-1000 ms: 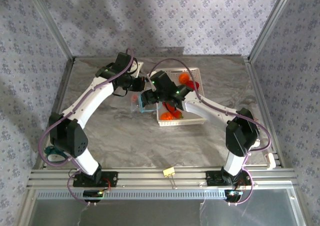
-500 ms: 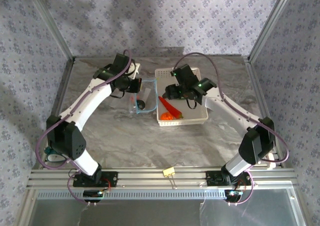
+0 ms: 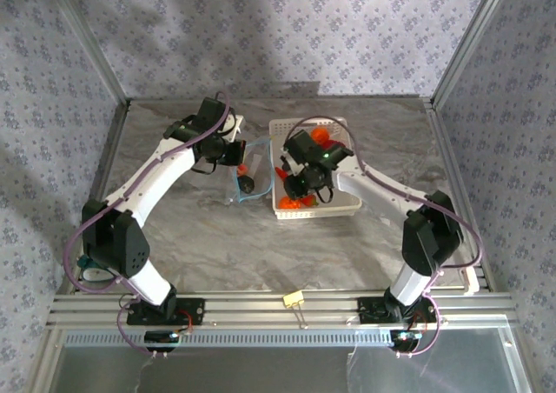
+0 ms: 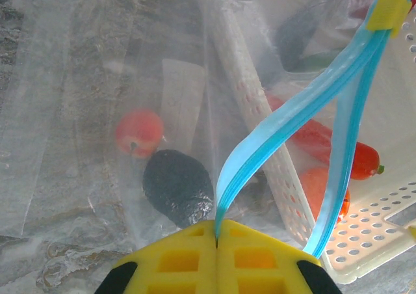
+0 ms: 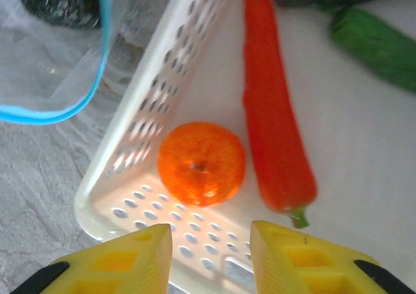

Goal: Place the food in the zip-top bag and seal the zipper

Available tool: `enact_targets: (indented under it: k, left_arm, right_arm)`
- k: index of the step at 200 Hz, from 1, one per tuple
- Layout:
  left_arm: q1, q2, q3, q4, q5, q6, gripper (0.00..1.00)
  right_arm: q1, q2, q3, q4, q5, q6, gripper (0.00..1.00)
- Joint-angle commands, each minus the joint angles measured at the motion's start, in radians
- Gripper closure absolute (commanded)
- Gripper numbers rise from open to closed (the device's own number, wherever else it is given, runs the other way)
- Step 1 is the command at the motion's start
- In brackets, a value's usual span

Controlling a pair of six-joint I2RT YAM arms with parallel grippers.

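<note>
**A:** So, which arm is sitting nearer the next pick?

**B:** The right gripper (image 5: 211,239), fingers apart, is hovering just before the orange fruit (image 5: 201,164) in the basket's (image 5: 130,157) corner. The left gripper (image 4: 216,232) is pinching the zipper (image 4: 286,115), holding the zip-top bag (image 4: 84,112) beside the basket.

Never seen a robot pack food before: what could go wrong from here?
The orange fruit sits in the basket corner beside the red pepper; the open right gripper could hit the wall or knock it away. The left gripper pinches only the thin zipper, which might slip.
</note>
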Motion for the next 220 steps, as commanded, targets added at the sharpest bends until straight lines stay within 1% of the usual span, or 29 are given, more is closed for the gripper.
enact_targets:
  k: [1,36,72,143,220]
  left_arm:
    - [0.009,-0.022,-0.001,0.002,-0.001,0.001,1.00]
    - [0.009,-0.021,-0.001,0.006,0.006,0.001,1.00]
    - [0.009,-0.024,-0.003,0.006,0.008,0.003,1.00]
    - [0.011,-0.024,-0.004,0.006,0.009,0.006,1.00]
    - [0.015,-0.021,0.003,0.000,0.009,0.009,1.00]
  right_arm:
    - [0.031,0.050,0.021,-0.037,0.033,0.024,0.63]
    - [0.047,0.100,0.036,-0.022,0.047,0.042,0.63]
    - [0.047,0.126,0.049,-0.004,0.094,0.065,0.63]
    - [0.045,0.171,0.069,0.024,0.069,0.064,0.64]
    - [0.038,0.201,0.087,0.028,0.054,0.062,0.76]
